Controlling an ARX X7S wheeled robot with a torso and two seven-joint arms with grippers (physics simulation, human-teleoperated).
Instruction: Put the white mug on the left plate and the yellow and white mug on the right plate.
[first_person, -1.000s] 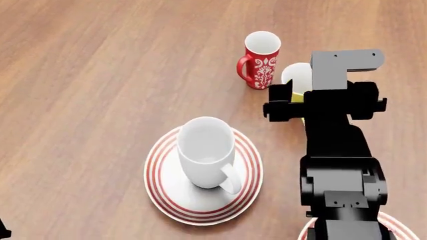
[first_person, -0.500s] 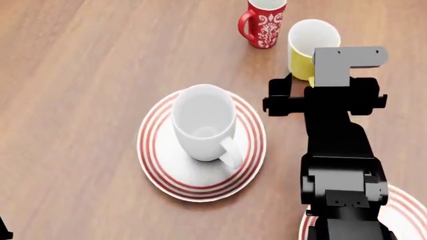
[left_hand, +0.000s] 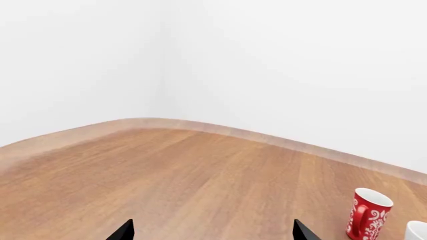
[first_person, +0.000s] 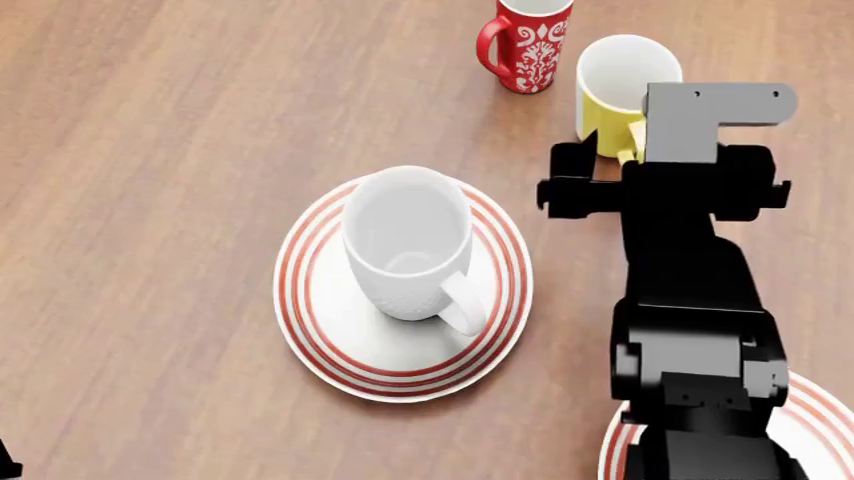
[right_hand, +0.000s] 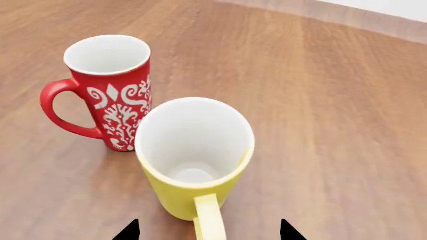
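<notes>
Head view: white mug (first_person: 406, 243) stands on the left plate (first_person: 316, 330). Right tool (right_hand: 208, 231), tips apart, hovers near the yellow mug (right_hand: 193, 155), probably not touching; left tool (left_hand: 212, 231) also spread.

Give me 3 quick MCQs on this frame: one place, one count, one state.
1. Where is the white mug?
A. on the left plate
B. on bare table
C. in a gripper

2. How many mugs are in the head view?
A. two
B. three
C. four

3. The right gripper is:
A. shut on the yellow mug
B. open, yellow mug's handle between its fingertips
C. shut on the red mug

Answers:
1. A, it stands upright inside the red rings.
2. B, white, red and yellow.
3. B, the right wrist view shows the tips apart on either side of the handle.
</notes>
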